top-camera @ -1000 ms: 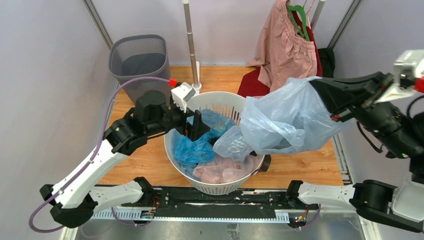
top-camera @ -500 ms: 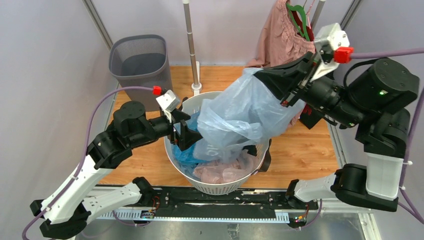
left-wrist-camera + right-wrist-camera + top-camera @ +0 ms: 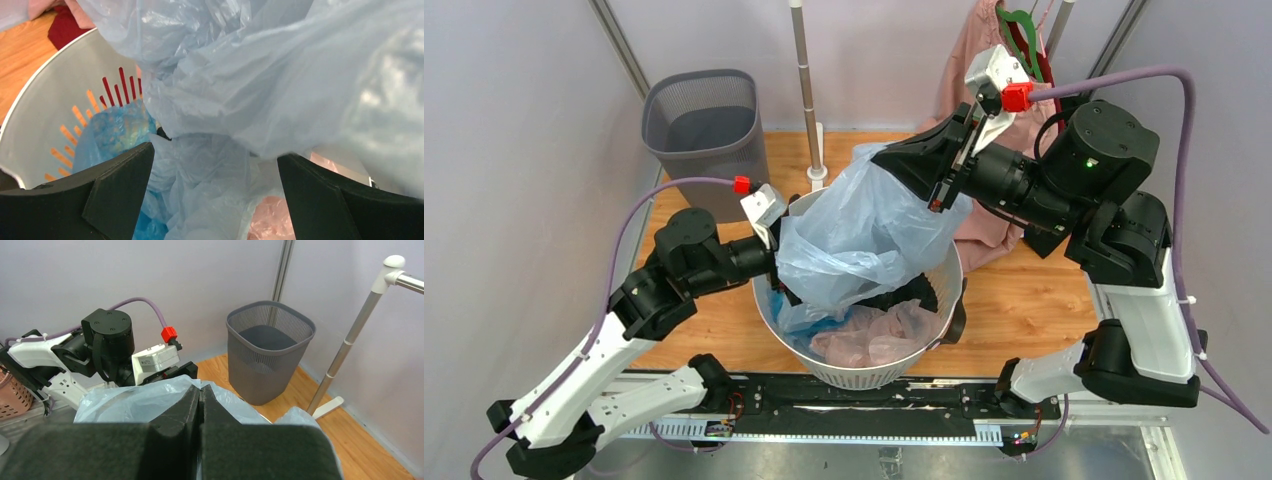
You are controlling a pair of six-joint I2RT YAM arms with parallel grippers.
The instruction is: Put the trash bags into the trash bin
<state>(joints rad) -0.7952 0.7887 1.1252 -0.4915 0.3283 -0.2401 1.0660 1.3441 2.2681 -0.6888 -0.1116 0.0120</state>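
No text, label, brand, number or sign could be read anywhere. The white camera block point(image 3: 155, 358) on the left arm carried a faint dark marking, too small to make out. Any lettering on the pale blue trash bag point(image 3: 864, 235) was lost in its crinkled folds and could not be told

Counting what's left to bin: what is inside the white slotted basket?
A darker blue bag and pinkish crumpled plastic lie in the white basket. The pale blue bag hanging over it covers the far part, so anything there is hidden.
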